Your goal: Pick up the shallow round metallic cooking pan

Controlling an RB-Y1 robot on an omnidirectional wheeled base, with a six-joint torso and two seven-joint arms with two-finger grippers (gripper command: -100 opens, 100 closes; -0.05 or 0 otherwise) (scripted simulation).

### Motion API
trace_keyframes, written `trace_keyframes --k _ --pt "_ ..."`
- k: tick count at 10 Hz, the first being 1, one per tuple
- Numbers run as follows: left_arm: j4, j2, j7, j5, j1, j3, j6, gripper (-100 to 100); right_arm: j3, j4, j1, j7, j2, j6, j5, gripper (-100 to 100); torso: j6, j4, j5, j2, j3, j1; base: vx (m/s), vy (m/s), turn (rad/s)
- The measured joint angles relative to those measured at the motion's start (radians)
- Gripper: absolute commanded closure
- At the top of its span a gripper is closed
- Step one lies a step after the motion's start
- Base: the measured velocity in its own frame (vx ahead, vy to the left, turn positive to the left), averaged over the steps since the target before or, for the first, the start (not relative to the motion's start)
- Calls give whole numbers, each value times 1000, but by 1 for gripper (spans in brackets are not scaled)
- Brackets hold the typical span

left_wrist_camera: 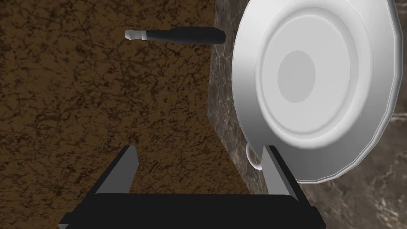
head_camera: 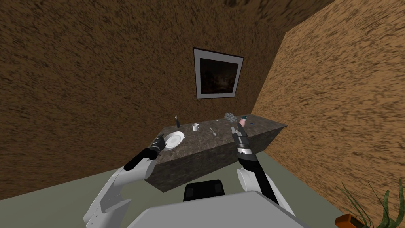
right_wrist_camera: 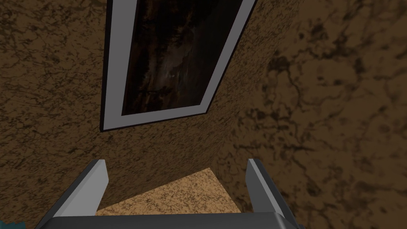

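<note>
The shallow round pan [head_camera: 173, 140], pale and shiny, lies at the left end of a dark marbled counter [head_camera: 209, 148]. In the left wrist view the pan [left_wrist_camera: 318, 79] looms close, its small loop handle [left_wrist_camera: 253, 158] beside one of my fingertips [left_wrist_camera: 273, 167]. My left gripper [head_camera: 161, 139] hovers at the counter's left edge beside the pan's rim, and it stands open [left_wrist_camera: 200, 165] with nothing between its fingers. My right gripper [head_camera: 238, 130] is raised above the right half of the counter, also open [right_wrist_camera: 177, 175] and holding nothing.
A slim black bottle-like item with a silver tip stands behind the pan. A white cup [head_camera: 195, 126], a spoon [head_camera: 213, 132], a grey spiky item [head_camera: 230, 116] and a pink and teal item [head_camera: 243, 121] stand further right. Brown walls close behind and to the right; a potted plant [head_camera: 368, 213] at bottom right.
</note>
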Motion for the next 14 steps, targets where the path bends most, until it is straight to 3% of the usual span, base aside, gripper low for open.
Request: trace_keyframes --k 10,14 --pt "94 83 52 31 -46 37 239 -100 0 0 0 0 0 0 0 0 0 0 0 -1 -1 -1 16 -66 -13" --pt "139 114 70 46 -38 43 335 -100 0 0 0 0 0 0 0 0 0 0 0 -1 -1 1 29 -51 -13"
